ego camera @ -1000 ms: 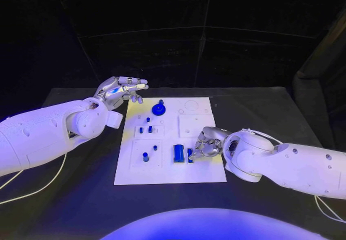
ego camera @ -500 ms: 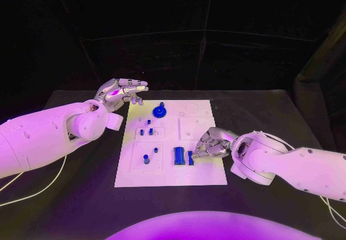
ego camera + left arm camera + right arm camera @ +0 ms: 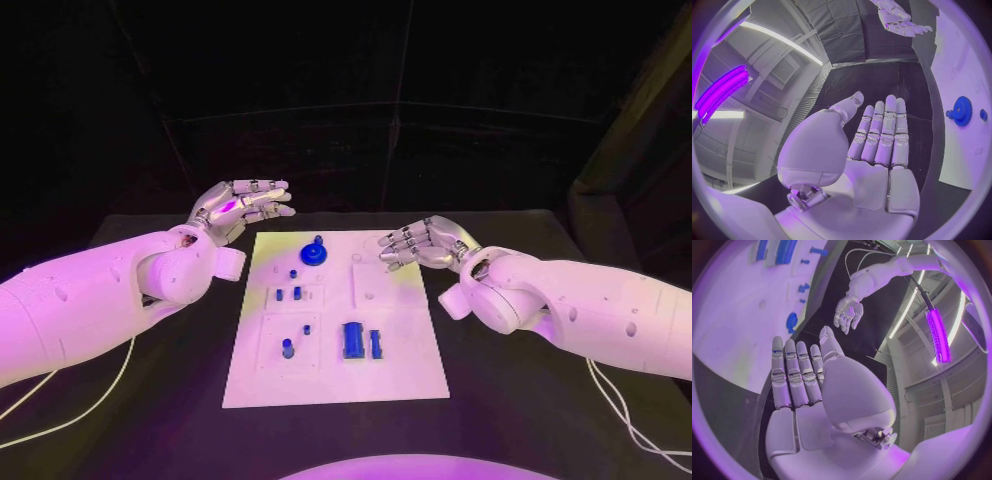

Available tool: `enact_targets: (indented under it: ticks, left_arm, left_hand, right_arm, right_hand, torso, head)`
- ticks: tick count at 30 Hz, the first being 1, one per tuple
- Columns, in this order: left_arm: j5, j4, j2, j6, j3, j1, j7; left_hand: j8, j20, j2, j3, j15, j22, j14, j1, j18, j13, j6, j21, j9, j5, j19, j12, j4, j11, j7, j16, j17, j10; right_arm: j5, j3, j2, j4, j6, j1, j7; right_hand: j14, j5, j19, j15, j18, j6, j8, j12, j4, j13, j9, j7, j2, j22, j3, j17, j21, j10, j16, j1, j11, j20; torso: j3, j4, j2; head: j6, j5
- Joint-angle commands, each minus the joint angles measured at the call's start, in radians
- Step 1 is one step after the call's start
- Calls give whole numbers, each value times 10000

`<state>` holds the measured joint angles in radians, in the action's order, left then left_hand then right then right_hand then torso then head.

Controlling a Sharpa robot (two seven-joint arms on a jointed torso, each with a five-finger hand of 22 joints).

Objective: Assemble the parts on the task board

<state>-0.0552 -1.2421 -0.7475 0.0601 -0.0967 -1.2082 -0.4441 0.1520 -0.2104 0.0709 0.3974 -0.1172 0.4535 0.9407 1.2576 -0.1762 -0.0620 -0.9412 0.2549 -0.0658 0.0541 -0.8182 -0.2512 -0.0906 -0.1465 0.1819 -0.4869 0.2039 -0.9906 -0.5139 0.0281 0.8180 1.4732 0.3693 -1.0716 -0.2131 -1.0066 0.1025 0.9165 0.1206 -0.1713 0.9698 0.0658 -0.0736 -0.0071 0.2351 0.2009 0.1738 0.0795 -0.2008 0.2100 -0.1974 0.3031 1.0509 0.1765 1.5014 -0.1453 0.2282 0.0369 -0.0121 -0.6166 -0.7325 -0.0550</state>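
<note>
Both hands hover empty, fingers spread — left hand [image 3: 238, 206] beyond the far left corner of the white task board [image 3: 408, 352], right hand [image 3: 421, 243] over its far right — blue parts [image 3: 353, 338] on it.

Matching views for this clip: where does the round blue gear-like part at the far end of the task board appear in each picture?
Head view: the round blue part stands at the far end of the task board, between the left hand and right hand.
Left wrist view: it sits on the board to the right of the fingers.
Right wrist view: it sits near the board's edge.
Shared landmark: the board's far edge.
</note>
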Motion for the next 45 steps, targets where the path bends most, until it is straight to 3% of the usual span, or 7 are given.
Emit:
enact_targets:
  ticks: [1, 13, 14, 28, 32, 34, 45]
  left_arm:
    - [-619, 234, 180, 316, 8, -8, -349]
    - [-945, 1060, 987, 1460, 2, 244, -917]
    - [-675, 1012, 969, 885, -8, 245, -425]
    - [-234, -528, 505, 3115, 342, 725, -545]
    - [10, -1382, 247, 4352, 536, 991, -612]
    - [159, -1905, 89, 5110, 655, 1154, -652]
    - [537, -3227, -310, 7024, 955, 1566, -755]
  left_hand:
    - [-146, -293, 6, -93, -247, -542, -373, -107, 132, 8, 94, -726, 9, -17, 745, 342, 67, -206, -43, 938, -427, 63]
    - [-833, -824, -228, -953, -550, -2518, -954, -301, 6, -2, 254, -2061, 9, -13, 3768, 1829, 515, -215, -211, 3231, -1337, 831]
    - [-1520, 55, -709, -1829, -29, -3097, -3454, -3994, 524, 620, 2986, -2549, 658, -541, 5062, 2512, 906, 291, -708, 3682, -2039, 3520]
    - [-1520, 924, -709, -2744, 469, -3716, -5948, -7555, 899, 620, 5668, -2549, 658, -541, 6358, 2512, 906, 1465, -1819, 4869, -2039, 6206]
    - [-1520, 1096, -709, -2913, 1172, -3829, -6422, -8241, 1007, 620, 6182, -2549, 658, -541, 6599, 2512, 906, 1465, -1819, 4869, -2039, 6709]
    - [-1520, 1186, -709, -3012, 1172, -4535, -6700, -8641, 1008, 620, 6480, -2549, 658, -541, 6743, 2512, 906, 1465, -1819, 4869, -2039, 7010]
    - [-1520, 2104, -709, -3974, 1172, -4535, -7685, -10076, 1762, 620, 7548, -2549, 658, -541, 7270, 2512, 906, 1465, -1819, 4869, -2039, 8062]
  right_arm:
    - [2479, -108, -388, -884, -173, -57, -1990]
    - [3496, -448, -1566, -2896, -537, -77, -2723]
    - [2914, -434, -1509, -2843, -216, -63, -2170]
    - [4087, -353, -914, -833, 2012, 84, -2644]
    - [4591, -319, -658, 31, 2969, 148, -2848]
    - [4826, -303, -539, 432, 3414, 177, -2943]
    - [5139, -281, -380, 968, 4007, 216, -3069]
  right_hand:
    - [16, 135, 127, 160, -113, -94, -35, 109, -78, -582, -323, 95, 66, 396, 90, 516, -556, -196, -544, -430, -175, 142]
    - [666, 343, -508, 486, -95, -703, -41, 138, -331, -1736, -1337, 162, 142, 1385, 185, 1360, -2419, -938, -1170, -1721, -396, 553]
    - [3410, -30, -3035, -19, 516, -3354, -658, 736, 71, -2351, -2009, -406, -795, 2008, -492, 1974, -3031, -3752, -1765, -5653, 152, -313]
    - [6250, -1025, -5664, -1206, 851, -6026, -658, 736, 71, -2351, -2009, -952, -795, 2008, -1157, 1974, -3031, -6613, -1765, -9591, 695, -1114]
    - [6751, -1025, -6125, -1206, 904, -6509, -658, 736, 71, -2351, -2009, -1738, -795, 2008, -1266, 1974, -3031, -7118, -1765, -10305, 1453, -1268]
    - [7074, -1025, -6418, -1206, 1713, -6813, -658, 736, 71, -2351, -2009, -1738, -795, 2008, -1355, 1974, -3031, -7449, -1765, -10757, 1453, -1367]
    - [8148, -1025, -7408, -1206, 1713, -7861, -658, 736, 71, -2351, -2009, -1738, -795, 2008, -2100, 1974, -3031, -8553, -1765, -12297, 1453, -2282]
  torso:
    - [34, 37, 201]
    - [-71, 0, 408]
    - [-33, 12, 366]
    - [-355, 116, 708]
    - [-369, 121, 724]
    - [-369, 121, 724]
    - [-369, 121, 724]
  head:
    - [204, 12]
    - [606, 141]
    - [559, 128]
    - [1292, 532]
    - [1325, 550]
    - [1325, 550]
    - [1325, 550]
